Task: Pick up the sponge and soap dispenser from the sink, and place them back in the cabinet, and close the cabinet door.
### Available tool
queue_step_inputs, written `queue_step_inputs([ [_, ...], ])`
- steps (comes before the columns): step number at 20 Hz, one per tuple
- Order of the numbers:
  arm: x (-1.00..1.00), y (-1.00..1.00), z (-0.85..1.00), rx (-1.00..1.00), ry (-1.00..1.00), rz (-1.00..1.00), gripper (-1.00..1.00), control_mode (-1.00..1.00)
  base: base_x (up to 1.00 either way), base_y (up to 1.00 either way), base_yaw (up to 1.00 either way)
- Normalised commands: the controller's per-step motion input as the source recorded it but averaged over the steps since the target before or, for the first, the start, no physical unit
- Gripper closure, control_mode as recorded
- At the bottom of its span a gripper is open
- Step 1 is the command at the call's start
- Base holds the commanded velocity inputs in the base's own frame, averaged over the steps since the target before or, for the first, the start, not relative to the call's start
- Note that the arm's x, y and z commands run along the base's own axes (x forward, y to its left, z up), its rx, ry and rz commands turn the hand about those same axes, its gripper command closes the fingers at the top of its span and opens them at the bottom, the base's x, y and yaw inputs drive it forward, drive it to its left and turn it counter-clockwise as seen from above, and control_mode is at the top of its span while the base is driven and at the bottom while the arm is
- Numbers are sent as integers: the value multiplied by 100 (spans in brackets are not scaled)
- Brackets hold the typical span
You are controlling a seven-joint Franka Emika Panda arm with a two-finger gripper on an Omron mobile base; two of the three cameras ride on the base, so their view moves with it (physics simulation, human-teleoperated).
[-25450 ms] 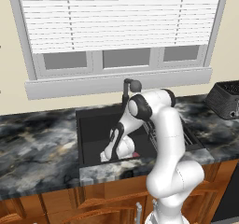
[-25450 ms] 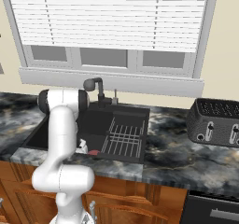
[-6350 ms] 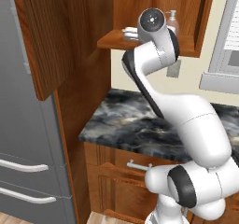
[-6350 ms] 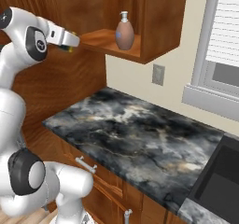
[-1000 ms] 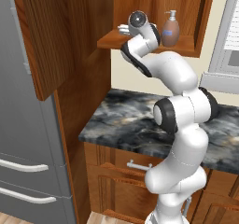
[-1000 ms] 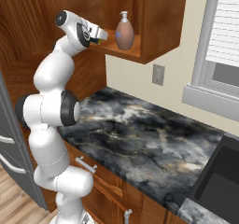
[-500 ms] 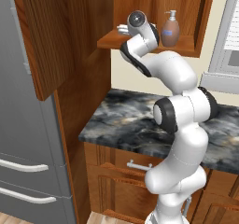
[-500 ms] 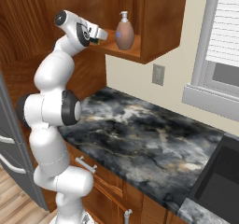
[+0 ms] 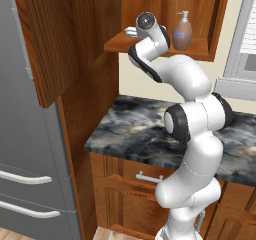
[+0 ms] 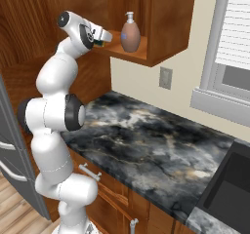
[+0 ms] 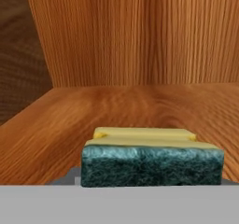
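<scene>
Beside the grained reddish-brown cabinet door [image 9: 70,39] hanging open, the white arm's gripper [image 10: 103,39] reaches onto the smooth wooden shelf of the cabinet [image 11: 42,125], jaw width unclear, at a flat rectangular sponge [image 11: 151,158] with coarse green scrub face and yellow body, left of the rounded orange-brown soap dispenser [image 10: 130,35].

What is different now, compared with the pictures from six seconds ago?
The arm reached forward into the cabinet, bringing the tool over the shelf; the sponge, yellow with a green face, lies on the shelf board just ahead of it. The soap dispenser stayed on the shelf and the cabinet door stayed open.
</scene>
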Motion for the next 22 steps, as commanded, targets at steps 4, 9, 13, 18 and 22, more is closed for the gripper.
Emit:
queue_step_inputs([
  [4, 0, 0, 0, 0, 0, 0, -100, -100, 0, 0, 0],
  [9, 3, 0, 0, 0, 0, 0, -100, -100, 0, 0, 0],
  [13, 8, -4, 0, 0, 0, 0, -100, -100, 0, 0, 0],
  [18, 13, -4, 0, 0, 0, 2, -100, -100, 0, 0, 0],
  [22, 19, -7, 0, 0, 0, 4, -100, -100, 0, 0, 0],
])
